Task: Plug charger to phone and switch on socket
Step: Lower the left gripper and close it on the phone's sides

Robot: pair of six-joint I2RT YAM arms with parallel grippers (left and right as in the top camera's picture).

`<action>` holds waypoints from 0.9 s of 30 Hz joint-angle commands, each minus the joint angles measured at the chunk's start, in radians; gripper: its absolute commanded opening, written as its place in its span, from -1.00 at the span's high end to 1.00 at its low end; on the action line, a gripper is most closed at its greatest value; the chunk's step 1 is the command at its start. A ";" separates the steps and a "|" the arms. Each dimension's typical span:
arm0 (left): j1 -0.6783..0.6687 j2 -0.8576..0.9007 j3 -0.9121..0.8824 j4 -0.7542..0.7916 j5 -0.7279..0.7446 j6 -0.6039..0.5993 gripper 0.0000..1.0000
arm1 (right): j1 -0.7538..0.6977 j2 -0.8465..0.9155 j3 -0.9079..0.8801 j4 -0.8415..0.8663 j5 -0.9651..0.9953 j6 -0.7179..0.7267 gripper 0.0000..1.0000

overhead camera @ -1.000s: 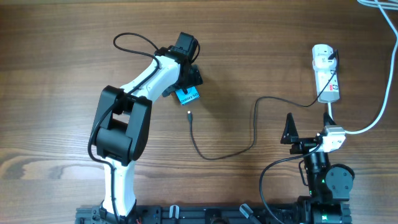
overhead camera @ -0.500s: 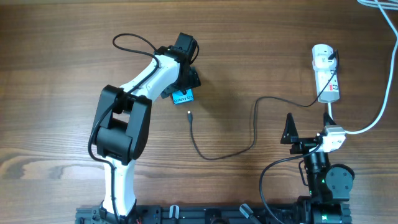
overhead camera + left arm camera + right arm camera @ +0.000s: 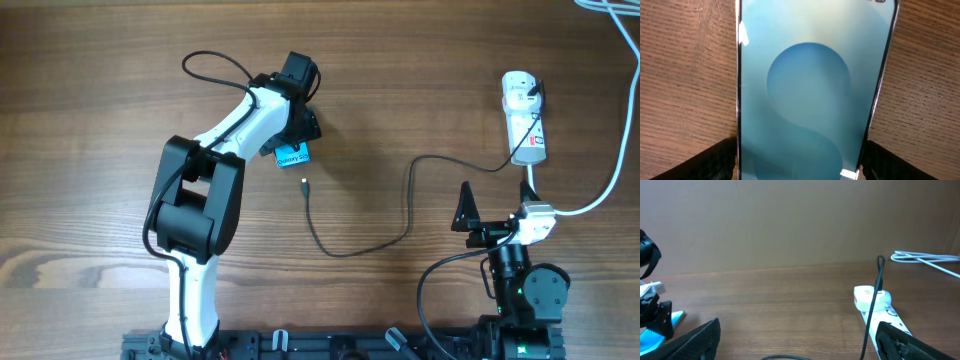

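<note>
The left gripper [image 3: 296, 143] pinches the phone [image 3: 293, 156] by its two long sides, screen up, over the left part of the table [image 3: 90, 100]. The charger [image 3: 409, 205] tip [image 3: 304, 184] lies just beside the phone, not touching it. Its black wire loops over to the socket [image 3: 524, 125] on the far right. The right gripper [image 3: 466, 207] sits with jaws wide, holding nothing. A white cable [image 3: 610, 180] runs by.

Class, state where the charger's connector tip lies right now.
In the overhead view, the charger's connector tip lies left of centre, just below the phone, apart from it.
</note>
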 commanded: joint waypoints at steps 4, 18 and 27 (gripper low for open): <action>0.008 0.085 -0.023 0.011 0.029 0.039 -0.65 | 0.003 0.002 -0.001 0.003 -0.015 0.015 -1.00; 0.008 0.091 -0.030 0.005 0.029 0.061 -0.69 | 0.003 0.002 -0.001 0.003 -0.015 0.015 -0.99; 0.008 0.091 -0.040 -0.011 0.029 0.073 -0.66 | 0.003 0.002 -0.001 0.003 -0.015 0.015 -1.00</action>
